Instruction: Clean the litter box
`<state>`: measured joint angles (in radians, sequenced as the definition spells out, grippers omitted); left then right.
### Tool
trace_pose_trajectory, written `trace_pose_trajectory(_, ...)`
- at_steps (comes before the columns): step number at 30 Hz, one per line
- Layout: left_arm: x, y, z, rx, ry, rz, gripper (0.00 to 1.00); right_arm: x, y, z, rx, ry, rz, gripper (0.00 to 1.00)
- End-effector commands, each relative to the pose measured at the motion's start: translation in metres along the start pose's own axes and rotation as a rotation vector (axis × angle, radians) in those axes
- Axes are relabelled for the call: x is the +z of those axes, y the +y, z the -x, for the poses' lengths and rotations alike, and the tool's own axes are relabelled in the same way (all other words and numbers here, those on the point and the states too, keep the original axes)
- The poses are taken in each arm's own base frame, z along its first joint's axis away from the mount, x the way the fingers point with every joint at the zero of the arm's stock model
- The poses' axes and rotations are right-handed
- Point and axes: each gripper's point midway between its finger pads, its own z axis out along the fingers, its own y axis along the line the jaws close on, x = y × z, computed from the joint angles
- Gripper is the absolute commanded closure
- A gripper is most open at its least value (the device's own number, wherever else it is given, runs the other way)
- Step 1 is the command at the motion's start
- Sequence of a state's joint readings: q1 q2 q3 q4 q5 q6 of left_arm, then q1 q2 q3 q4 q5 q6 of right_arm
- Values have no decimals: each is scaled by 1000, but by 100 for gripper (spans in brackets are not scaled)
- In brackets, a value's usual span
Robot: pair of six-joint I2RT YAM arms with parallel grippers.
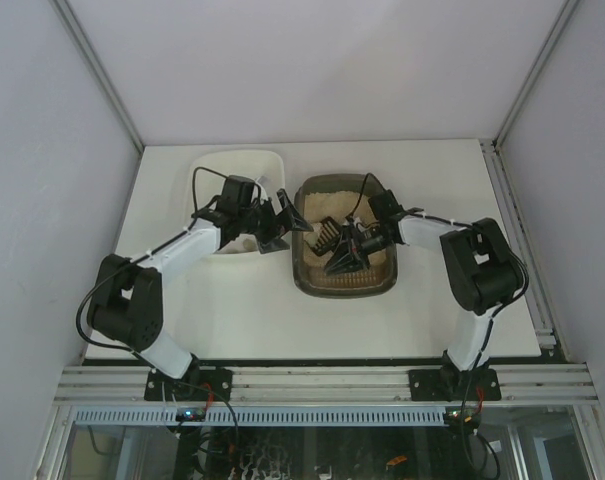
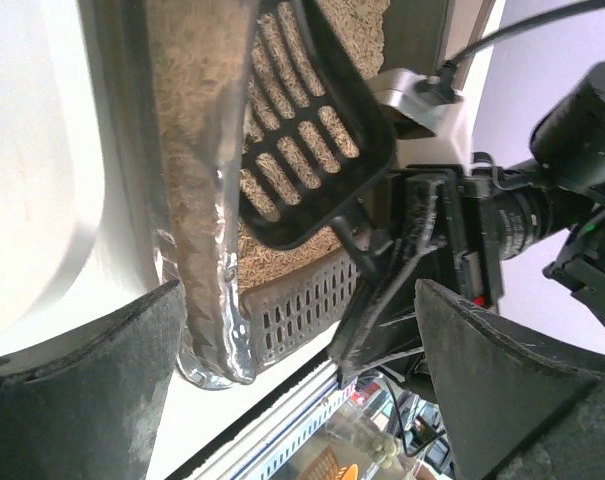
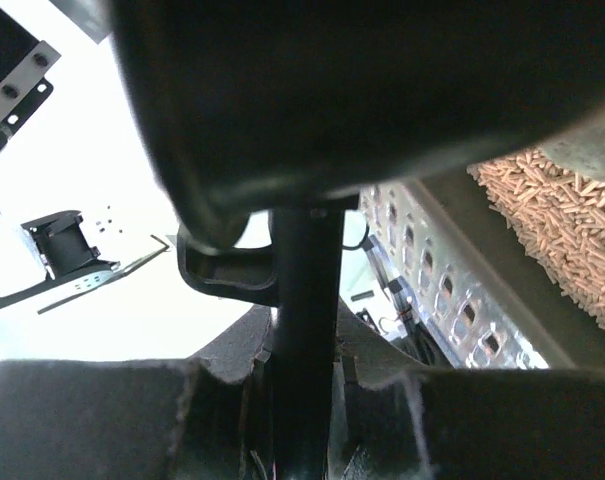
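The white tray (image 1: 217, 170) sits at the left of the desk (image 1: 242, 310), just beside the litter box (image 1: 300, 262). The left hand (image 1: 287, 228) hangs over the box's left rim, jaws spread wide and holding nothing; its arm reaches in from the left. The litter box lies directly beneath the right hand (image 1: 344, 252), which is clamped tight on the handle of a black slotted scoop (image 1: 325, 237) above the litter. The right arm folds inward from the right.
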<state>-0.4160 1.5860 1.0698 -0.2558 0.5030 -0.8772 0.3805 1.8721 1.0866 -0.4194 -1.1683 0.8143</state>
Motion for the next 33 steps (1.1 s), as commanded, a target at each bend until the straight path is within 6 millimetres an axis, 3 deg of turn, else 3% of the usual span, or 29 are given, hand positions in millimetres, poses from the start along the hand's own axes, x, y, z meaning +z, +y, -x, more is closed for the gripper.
trace_pose_trajectory(1, -15, -2, 12, 38, -34, -27, 0, -26, 28, -3, -150, -81, 41, 100)
trace_pose_trajectory(7, -35, 0, 27, 72, -73, -6, 0, -41, 29, -19, -204, -113, 12, 100)
trace_pose_trajectory(11, -51, -3, 31, 94, -85, -2, 0, -41, 18, -21, -223, -132, -14, 100)
trace_pose_trajectory(14, -69, 0, 33, 131, -90, 21, 0, -37, 5, -22, -243, -171, -10, 100)
trace_pose_trajectory(17, -92, 5, 35, 187, -122, 36, 0, -38, 6, -19, -309, -263, 22, 100)
trace_pose_trajectory(21, -124, 24, 34, 263, -163, 85, 0, -44, 9, -15, -423, -397, 60, 100)
trace_pose_trajectory(27, -167, 55, 21, 356, -206, 175, 0, -47, 28, -11, -557, -518, 249, 100)
trace_pose_trajectory(33, -196, 81, 16, 348, -276, 247, 0, -41, 20, -9, -660, -610, 316, 100)
